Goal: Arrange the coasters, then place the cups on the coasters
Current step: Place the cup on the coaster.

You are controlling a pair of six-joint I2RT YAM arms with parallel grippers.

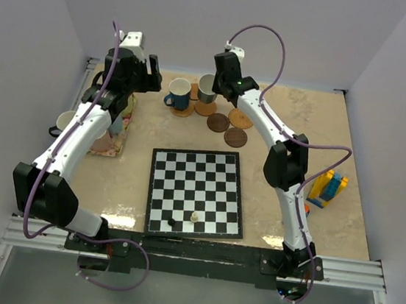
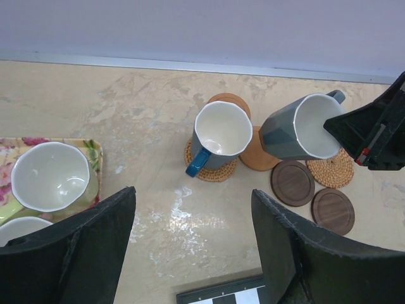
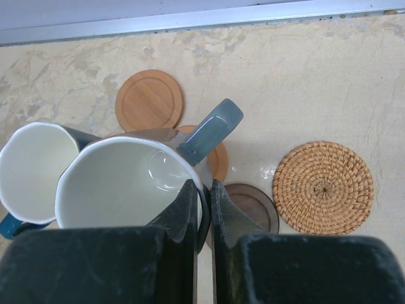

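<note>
Nearest the arm bases lies the chessboard (image 1: 196,193), which plays no part here. Beyond it on the left, the left tool (image 2: 193,202) hovers with its jaws spread wide and nothing between them, beside the floral mat (image 2: 93,151) where a pale green cup (image 2: 50,176) sits. Further out, two dark brown coasters (image 2: 292,182) and a woven coaster (image 3: 323,187) lie bare on the worktop (image 2: 158,114). At the far side the right tool (image 3: 202,197) is pinched narrow on the rim of the teal-grey cup (image 3: 123,183). That cup hangs tilted over a bamboo coaster (image 2: 254,155), just beside the dark blue cup (image 2: 219,134), which is seated on a coaster of its own. To land it well, I judge the teal-grey cup should first be levelled and centred over the bamboo coaster. It can then be lowered until its base sits flat, and only then released. Letting go while it is tilted risks a tip or a knock against the dark blue cup.
</note>
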